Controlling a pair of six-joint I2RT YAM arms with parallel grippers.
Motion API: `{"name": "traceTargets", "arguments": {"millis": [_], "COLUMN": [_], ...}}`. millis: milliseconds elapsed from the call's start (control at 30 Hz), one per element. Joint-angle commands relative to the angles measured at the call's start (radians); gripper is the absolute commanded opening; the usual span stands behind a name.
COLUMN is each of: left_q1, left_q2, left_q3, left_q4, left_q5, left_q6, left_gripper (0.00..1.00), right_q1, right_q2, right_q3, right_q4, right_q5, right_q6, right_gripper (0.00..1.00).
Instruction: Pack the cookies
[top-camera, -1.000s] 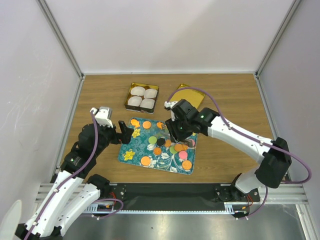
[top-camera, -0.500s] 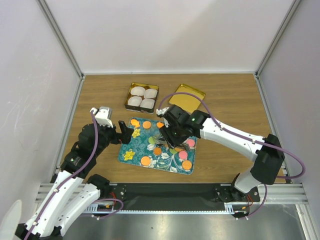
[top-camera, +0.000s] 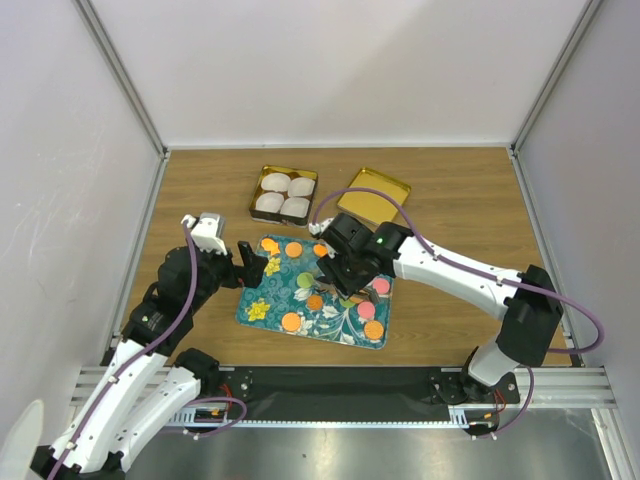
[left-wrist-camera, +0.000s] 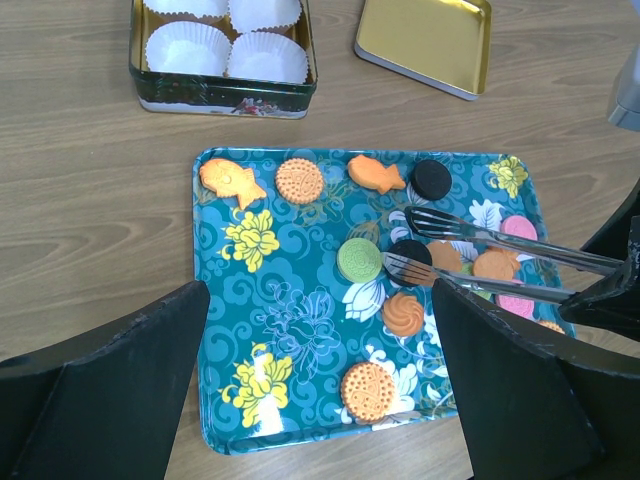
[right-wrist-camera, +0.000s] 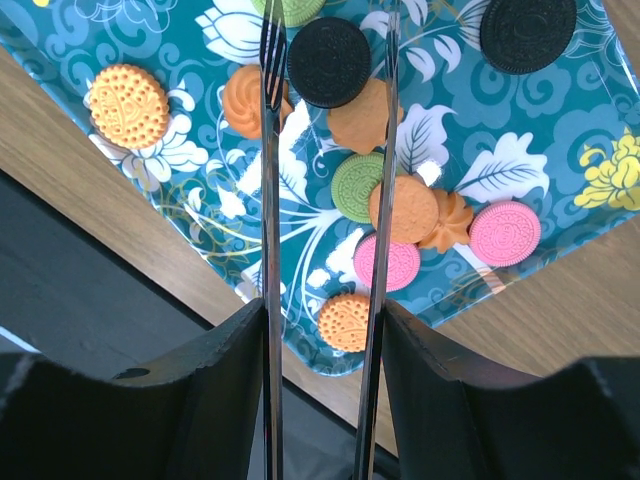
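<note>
Holding thin metal tongs (right-wrist-camera: 268, 150) over a teal floral tray (left-wrist-camera: 270, 330) at the worktop's (left-wrist-camera: 100, 200) near edge.
Our left gripper (left-wrist-camera: 320, 288) gapes empty; our right gripper (right-wrist-camera: 322, 330) clamps the tongs astride a round black cookie (right-wrist-camera: 330, 62) among orange, green, pink cookies (left-wrist-camera: 359, 260). Farther back, a gold tin (left-wrist-camera: 225, 95).

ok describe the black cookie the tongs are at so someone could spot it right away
Find the blue floral tray, then look at its middle, where the tips of the metal tongs reach. The black cookie lies between the two tips, with a green cookie right beside it. The only other black cookie sits nearer the tray's far edge, outside the tips.
</note>
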Motion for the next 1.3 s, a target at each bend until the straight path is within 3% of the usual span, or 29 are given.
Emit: {"name": "traceTargets", "arguments": {"millis": [0,600,867,1267], "left_q1": [0.002,0.002,0.0,0.0], "left_q2": [0.001,-0.003,-0.009,-0.029], "left_q3": [-0.001,-0.001,-0.001,0.025], "left_q4": [0.018,0.019,0.021,0.001], "left_q5": [0.021,0.029,0.029,0.008], "left_q6": [0.023,0.025,0.025,0.025], "left_gripper": [1.0,1.0,1.0,1.0], "right_q1": [0.01,0.033,0.036,-0.046], "right_q2": [0.008,0.045,0.048,0.017], "right_q3": [0.053,0.067,0.081,0.231], "right_q4": [-0.01,-0.044,-0.053,-0.028], "right_q5": [0.014,0.048,0.056,0.026], "right_q6": [-0.015,-0.02,-0.017,0.002], "right_gripper": [0.53,0.52,0.35,0.29]}}
